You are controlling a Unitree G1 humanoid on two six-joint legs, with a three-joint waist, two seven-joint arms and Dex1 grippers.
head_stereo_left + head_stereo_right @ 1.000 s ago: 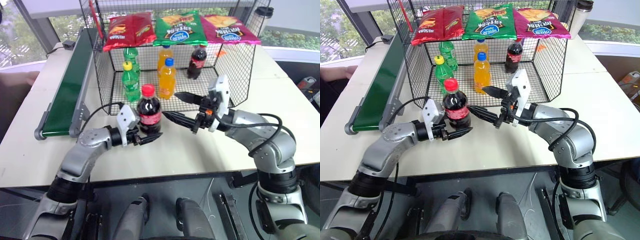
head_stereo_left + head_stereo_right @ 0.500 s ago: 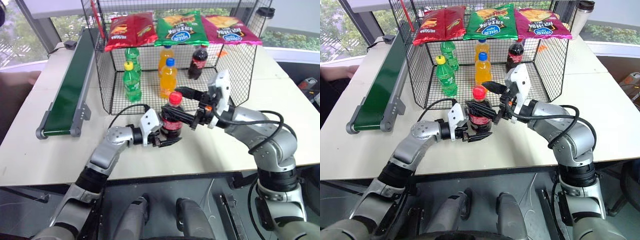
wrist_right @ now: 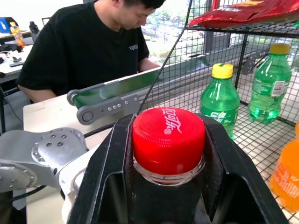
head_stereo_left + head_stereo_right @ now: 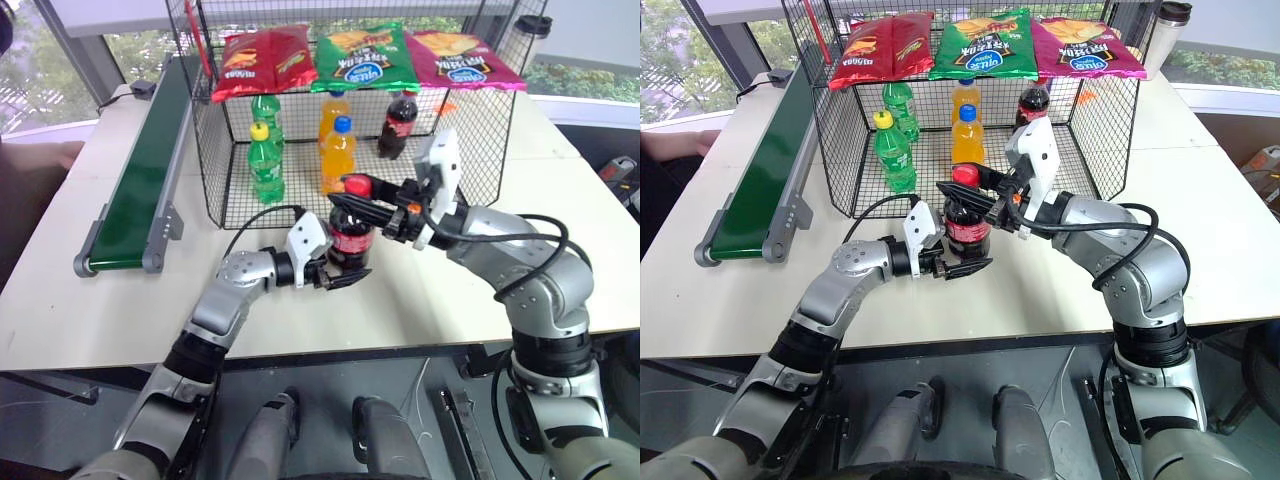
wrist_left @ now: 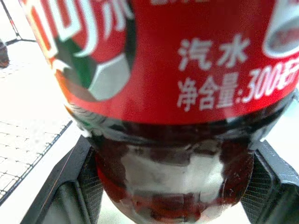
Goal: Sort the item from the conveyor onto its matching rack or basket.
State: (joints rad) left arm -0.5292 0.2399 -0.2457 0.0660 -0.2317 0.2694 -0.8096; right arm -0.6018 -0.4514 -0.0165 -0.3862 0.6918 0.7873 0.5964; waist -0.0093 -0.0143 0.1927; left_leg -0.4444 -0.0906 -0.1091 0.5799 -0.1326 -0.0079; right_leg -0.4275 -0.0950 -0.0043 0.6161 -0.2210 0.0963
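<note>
The item, a cola bottle (image 4: 350,238) with a red cap (image 3: 168,135) and red label, is held upright in the air just in front of the black wire cage (image 4: 480,135). My right gripper (image 4: 352,200) reaches in from the right and is shut on the bottle's cap and neck. From the left, my left gripper (image 4: 342,268) flanks the bottle's lower body with its fingers (image 5: 77,186) spread open on either side. The dark-green conveyor (image 4: 140,170) runs along the table's left side, with nothing on the belt.
Inside the cage stand another cola bottle (image 4: 398,125), two green bottles (image 4: 265,160) and two orange ones (image 4: 337,155). Chip bags (image 4: 362,55) hang along its top. A person in a black shirt (image 3: 88,42) sits beyond the conveyor.
My left arm carried the bottle right, toward the right gripper. The right gripper closed on the cap and neck, and the left fingers spread open around the bottle's base.
</note>
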